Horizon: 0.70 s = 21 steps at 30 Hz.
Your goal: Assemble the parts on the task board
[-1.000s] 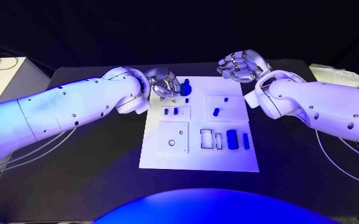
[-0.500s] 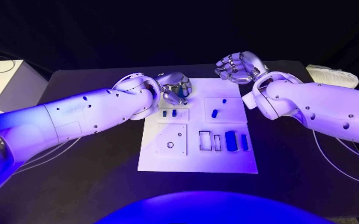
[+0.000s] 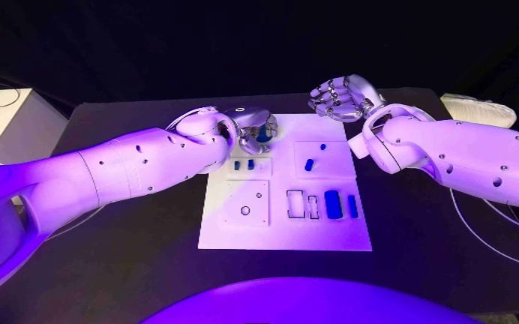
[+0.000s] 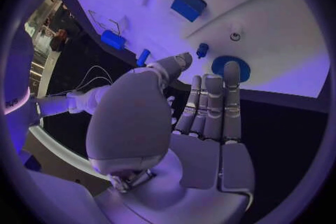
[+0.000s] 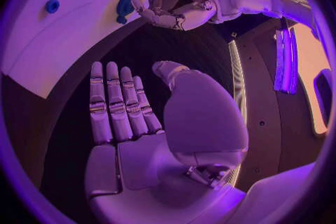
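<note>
Over the task board's [image 3: 283, 234] far edge, the left hand [image 3: 255, 130] hovers empty-fingered above a blue part [image 4: 226, 65]; a careless descent could knock it.

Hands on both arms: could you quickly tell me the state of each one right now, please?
Left hand: partly open, fingers curled above the task board, holding nothing.
Right hand: partly open, fingers curled over the black table, holding nothing.

Board [image 3: 325, 238] mid-table [image 3: 130, 264]; parts [image 3: 333, 203] on it; left hand [image 3: 255, 130] over far-left corner, right hand [image 3: 340, 99] behind far-right edge.
</note>
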Motion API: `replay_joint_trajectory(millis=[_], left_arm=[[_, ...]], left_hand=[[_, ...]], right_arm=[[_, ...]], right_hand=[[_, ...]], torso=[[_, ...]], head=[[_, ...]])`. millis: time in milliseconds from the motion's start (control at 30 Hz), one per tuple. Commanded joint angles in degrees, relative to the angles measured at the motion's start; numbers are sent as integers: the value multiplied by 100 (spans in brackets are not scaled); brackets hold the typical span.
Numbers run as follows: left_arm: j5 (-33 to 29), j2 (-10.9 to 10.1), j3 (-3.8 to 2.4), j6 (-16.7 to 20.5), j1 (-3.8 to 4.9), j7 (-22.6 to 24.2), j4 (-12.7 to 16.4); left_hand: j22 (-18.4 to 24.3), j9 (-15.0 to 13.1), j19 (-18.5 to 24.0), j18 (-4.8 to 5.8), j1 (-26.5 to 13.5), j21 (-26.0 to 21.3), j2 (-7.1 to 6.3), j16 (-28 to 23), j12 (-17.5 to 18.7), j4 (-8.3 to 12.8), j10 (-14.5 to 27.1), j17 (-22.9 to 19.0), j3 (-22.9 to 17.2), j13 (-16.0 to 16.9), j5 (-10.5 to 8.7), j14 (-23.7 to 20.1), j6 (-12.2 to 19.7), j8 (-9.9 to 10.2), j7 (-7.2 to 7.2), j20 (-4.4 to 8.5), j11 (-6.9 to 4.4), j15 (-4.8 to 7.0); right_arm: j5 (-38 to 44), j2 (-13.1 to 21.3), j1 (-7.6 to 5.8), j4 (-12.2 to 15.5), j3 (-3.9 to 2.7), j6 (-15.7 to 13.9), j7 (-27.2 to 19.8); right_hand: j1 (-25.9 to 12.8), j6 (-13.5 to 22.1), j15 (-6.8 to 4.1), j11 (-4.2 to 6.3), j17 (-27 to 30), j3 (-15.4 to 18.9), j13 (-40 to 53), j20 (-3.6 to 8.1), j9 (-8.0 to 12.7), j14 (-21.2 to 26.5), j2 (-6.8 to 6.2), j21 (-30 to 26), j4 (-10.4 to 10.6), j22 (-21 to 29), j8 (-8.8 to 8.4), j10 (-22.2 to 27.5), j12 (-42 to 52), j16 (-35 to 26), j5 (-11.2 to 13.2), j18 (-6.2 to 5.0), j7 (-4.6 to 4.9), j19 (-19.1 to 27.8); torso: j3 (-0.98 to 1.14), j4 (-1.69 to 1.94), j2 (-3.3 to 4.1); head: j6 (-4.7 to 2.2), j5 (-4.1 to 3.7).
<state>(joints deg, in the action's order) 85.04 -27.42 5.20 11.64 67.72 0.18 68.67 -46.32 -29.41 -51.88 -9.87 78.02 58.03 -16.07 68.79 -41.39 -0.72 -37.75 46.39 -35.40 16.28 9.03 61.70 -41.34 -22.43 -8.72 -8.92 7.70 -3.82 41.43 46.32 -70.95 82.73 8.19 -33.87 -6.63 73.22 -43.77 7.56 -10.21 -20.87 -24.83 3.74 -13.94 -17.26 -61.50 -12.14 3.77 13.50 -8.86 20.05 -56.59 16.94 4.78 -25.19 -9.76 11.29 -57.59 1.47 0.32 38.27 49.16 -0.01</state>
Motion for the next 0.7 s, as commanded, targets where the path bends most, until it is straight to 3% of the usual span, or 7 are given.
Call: replay_joint_trajectory(millis=[33,233,700], left_arm=[[314,43,0,-240,-1,-177,-38],[353,91,4,-406,-8,-227,-89],[391,196,20,-529,-74,-215,-194]], left_hand=[[-7,28,11,-65,-25,-4,46,37,27,3,36,-18,35,-14,-13,-44,-59,33,-8,-36,7,5],[-294,247,-218,-14,-15,248,98,416,-128,30,-303,210,-26,-81,-3,246,-264,147,7,-26,-30,39],[-559,454,-393,28,-41,489,141,784,-141,70,-632,435,-192,-211,-6,519,-577,256,27,28,-122,107]], right_arm=[[26,-3,2,16,-1,72,-84],[26,-2,2,28,-1,74,-84],[26,-3,1,39,-2,80,-78]], right_hand=[[37,-38,-13,29,7,-14,-5,12,10,-18,31,3,-31,7,4,-11,-28,-19,-34,-80,228,32],[37,-38,-13,29,7,-14,-5,12,10,-18,31,3,-31,7,4,-11,-28,-19,-34,-80,228,32],[34,-39,-13,27,10,-16,-5,13,11,-20,31,4,-30,11,3,-12,-29,-20,-34,-80,233,31]], torso=[[1,1,-7],[-1,5,-9],[-3,6,0]], head=[[10,-10],[22,-29],[37,-60]])
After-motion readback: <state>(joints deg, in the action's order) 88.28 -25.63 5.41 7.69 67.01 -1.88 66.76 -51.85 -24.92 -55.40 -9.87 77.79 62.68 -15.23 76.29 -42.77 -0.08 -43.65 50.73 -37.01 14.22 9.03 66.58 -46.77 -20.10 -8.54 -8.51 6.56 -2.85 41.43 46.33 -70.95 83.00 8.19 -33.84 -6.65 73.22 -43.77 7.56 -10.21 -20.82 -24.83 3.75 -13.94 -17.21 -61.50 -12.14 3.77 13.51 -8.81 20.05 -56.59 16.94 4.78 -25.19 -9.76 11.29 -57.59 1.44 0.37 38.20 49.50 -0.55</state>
